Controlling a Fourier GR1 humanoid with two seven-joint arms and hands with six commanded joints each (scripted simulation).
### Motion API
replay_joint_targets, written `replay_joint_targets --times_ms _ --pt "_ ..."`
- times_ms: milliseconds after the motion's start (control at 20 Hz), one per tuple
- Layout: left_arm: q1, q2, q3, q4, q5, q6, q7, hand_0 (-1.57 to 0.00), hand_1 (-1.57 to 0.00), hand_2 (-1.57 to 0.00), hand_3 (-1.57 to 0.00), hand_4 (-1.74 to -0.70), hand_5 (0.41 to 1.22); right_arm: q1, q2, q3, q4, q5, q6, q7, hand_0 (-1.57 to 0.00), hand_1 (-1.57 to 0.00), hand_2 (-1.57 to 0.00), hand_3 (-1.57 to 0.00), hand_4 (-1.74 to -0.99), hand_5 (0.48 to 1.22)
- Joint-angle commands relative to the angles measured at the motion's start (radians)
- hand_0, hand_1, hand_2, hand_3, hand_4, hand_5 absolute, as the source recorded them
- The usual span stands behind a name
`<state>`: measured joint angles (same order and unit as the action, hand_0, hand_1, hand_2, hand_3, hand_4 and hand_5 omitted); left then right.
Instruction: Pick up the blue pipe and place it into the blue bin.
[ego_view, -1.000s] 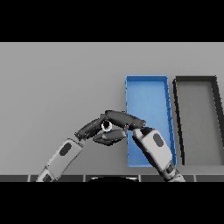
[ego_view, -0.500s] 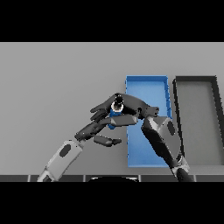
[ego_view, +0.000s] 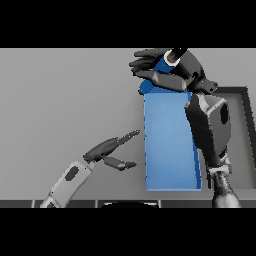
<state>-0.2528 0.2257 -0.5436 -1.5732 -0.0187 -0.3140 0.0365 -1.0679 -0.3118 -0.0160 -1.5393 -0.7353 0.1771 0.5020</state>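
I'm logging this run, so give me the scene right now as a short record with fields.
pipe: blue, held up in the right hand, its open end showing
position: over the far end of the blue bin
left hand: open, low over the table, left of the bin, holding nothing
dark bin: right of the blue one, partly hidden by the right arm
task state: pipe not yet in the bin

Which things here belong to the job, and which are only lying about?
Job: blue pipe, held in the right hand; blue bin.
Lying about: dark bin to the right of the blue bin; left hand, idle and open over the grey table.
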Motion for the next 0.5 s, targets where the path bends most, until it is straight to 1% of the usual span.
replay_joint_targets --times_ms 0,50,100,150,200,300,350,400,450 --pt "0.004 0.002 0.000 -0.005 -0.001 0.002 -0.001 0.00 0.00 0.00 0.00 -0.91 0.491 0.003 -0.008 -0.016 0.037 0.017 -0.010 -0.002 -1.57 -1.57 -1.57 -1.57 -1.735 1.131" --pt "-0.002 -0.002 0.004 -0.004 0.003 0.005 0.014 0.00 0.00 0.00 0.00 -0.91 0.490 0.016 -0.029 -0.026 0.073 0.053 -0.002 -0.005 -1.57 -1.57 -1.57 -1.57 -1.736 1.135" --pt "0.006 0.006 0.010 -0.011 0.012 0.001 0.014 0.00 0.00 0.00 0.00 -0.91 0.487 0.029 -0.049 -0.040 0.107 0.074 0.005 -0.001 -1.57 -1.57 -1.57 -1.57 -1.737 1.135" --pt "0.006 0.002 0.010 0.005 0.008 0.004 0.013 0.00 0.00 0.00 0.00 -0.91 0.487 0.059 -0.050 -0.048 0.124 0.087 -0.010 0.016 -1.57 -1.57 -1.57 -1.57 -1.738 1.129" --pt "-0.004 -0.002 0.013 0.013 0.008 0.004 0.013 0.00 0.00 0.00 0.00 -0.91 0.489 0.092 -0.052 -0.055 0.144 0.099 -0.004 0.024 -1.57 -1.57 -1.57 -1.57 -1.739 1.124" --pt "-0.011 -0.003 0.018 0.013 0.007 0.010 0.018 0.00 0.00 0.00 0.00 -0.90 0.489 0.162 -0.052 -0.067 0.158 0.126 -0.018 0.034 -1.57 -1.57 -1.57 -1.57 -1.740 1.117" --pt "-0.016 0.000 0.023 0.020 0.010 0.005 0.017 0.00 0.00 0.00 0.00 -0.89 0.487 0.194 -0.042 -0.061 0.161 0.139 -0.023 0.045 -1.57 -1.57 -1.57 -1.57 -1.740 1.121" --pt "-0.023 -0.006 0.023 0.022 0.015 0.004 0.030 0.00 0.00 0.00 0.00 -0.89 0.483 0.228 -0.044 -0.060 0.159 0.150 -0.024 0.063 -1.57 -1.57 -1.57 -1.57 -1.740 1.122" --pt "-0.008 -0.007 0.014 0.018 0.008 0.006 0.021 0.00 0.00 0.00 0.00 -0.89 0.478 0.268 -0.037 -0.051 0.158 0.173 -0.038 0.075 -1.57 -1.57 -1.57 -1.57 -1.740 1.121"
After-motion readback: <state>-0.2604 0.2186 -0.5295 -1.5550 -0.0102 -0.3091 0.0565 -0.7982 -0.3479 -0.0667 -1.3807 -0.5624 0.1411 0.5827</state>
